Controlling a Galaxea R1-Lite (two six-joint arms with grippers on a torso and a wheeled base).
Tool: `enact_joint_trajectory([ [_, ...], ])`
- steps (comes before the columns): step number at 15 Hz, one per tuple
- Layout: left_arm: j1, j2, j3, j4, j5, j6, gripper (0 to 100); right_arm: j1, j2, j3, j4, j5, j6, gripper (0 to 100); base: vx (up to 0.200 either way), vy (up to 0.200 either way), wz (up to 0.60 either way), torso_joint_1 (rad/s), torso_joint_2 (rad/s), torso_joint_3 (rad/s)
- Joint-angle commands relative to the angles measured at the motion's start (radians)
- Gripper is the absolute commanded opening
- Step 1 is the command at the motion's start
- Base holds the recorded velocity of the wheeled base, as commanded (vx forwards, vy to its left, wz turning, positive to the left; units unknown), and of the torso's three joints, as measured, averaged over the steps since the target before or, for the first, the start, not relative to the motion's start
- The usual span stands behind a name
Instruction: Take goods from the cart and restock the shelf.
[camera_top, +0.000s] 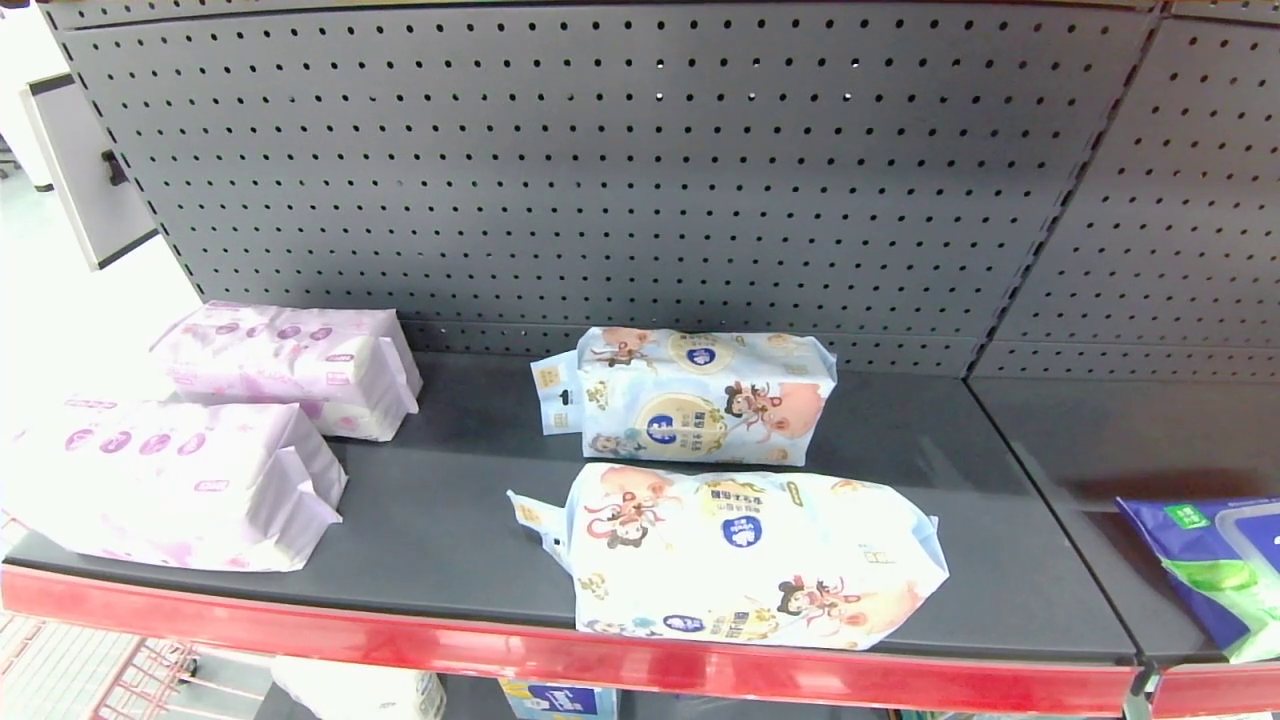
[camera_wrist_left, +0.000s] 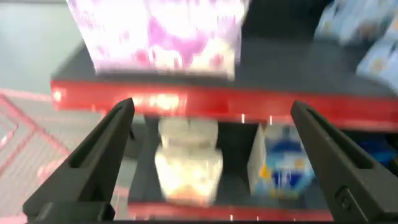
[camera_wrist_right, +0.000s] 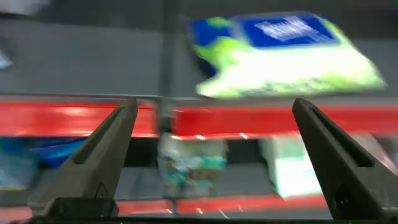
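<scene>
The left tool (camera_wrist_left: 212, 104) has its dark fingers spread wide apart and grips nothing; it hangs in front of the red front edge (camera_top: 560, 655) of the shelf (camera_top: 460, 520). Behind that edge, on the shelf deck, lies a purple-and-white pack (camera_wrist_left: 158, 34). Below the edge stand a cream pack (camera_wrist_left: 186, 162) and a blue-and-white pack (camera_wrist_left: 280, 165). The right tool (camera_wrist_right: 214, 102) is also spread open and bare, facing the same red edge farther right. Just behind the edge there lies a blue-and-green pack (camera_wrist_right: 286, 53) with white lettering too blurred to read.

In the head view, two purple-and-white packs sit behind the left end of the edge, the front one (camera_top: 170, 480) near it and the rear one (camera_top: 290, 365) farther back. Behind the middle of the edge lie two cartoon-printed packs, one (camera_top: 750, 555) close to it and one (camera_top: 700, 395) farther back, each with round blue labels whose small print cannot be read. A red wire cart (camera_top: 140, 675) shows below the left end of the edge
</scene>
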Motion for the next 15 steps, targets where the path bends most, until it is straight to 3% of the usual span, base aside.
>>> enact_joint_trajectory([
  [1,0.000,-0.004,0.078,-0.025,0.012,-0.001,100,0.027,-0.094,0.038,-0.040,0.072,0.000,100,0.000,0.000,0.00,0.000,0.00,0.000],
  [3,0.000,-0.004,0.080,-0.038,0.012,-0.003,100,0.027,-0.094,0.045,-0.055,0.046,0.010,100,0.000,0.000,0.00,0.000,0.00,0.000],
  [5,0.000,-0.004,0.080,-0.039,0.023,-0.003,100,0.025,-0.094,0.048,-0.058,-0.158,0.049,100,0.000,0.000,0.00,0.000,0.00,0.000],
  [6,0.000,-0.004,0.080,-0.039,0.026,-0.003,100,0.025,-0.094,0.048,-0.060,-0.174,0.052,100,0.000,0.000,0.00,0.000,0.00,0.000],
  [8,0.000,-0.004,0.080,-0.039,0.026,-0.003,100,0.027,-0.094,0.048,-0.058,-0.077,0.053,100,0.000,0.000,0.00,0.000,0.00,0.000],
  [9,0.000,-0.004,0.080,-0.039,0.026,-0.003,100,0.027,-0.094,0.047,-0.057,0.064,0.047,100,0.000,0.000,0.00,0.000,0.00,0.000],
  [10,0.000,-0.004,0.080,-0.039,0.026,-0.003,100,0.027,-0.094,0.047,-0.054,0.092,0.047,100,0.000,0.000,0.00,0.000,0.00,0.000],
  [13,0.000,-0.004,0.080,-0.039,0.027,-0.003,100,0.027,-0.094,0.050,-0.058,0.007,0.095,100,0.000,0.000,0.00,0.000,0.00,0.000],
  [15,0.000,-0.004,0.080,-0.039,0.027,-0.003,100,0.027,-0.094,0.048,-0.057,0.018,0.095,100,0.000,0.000,0.00,0.000,0.00,0.000],
])
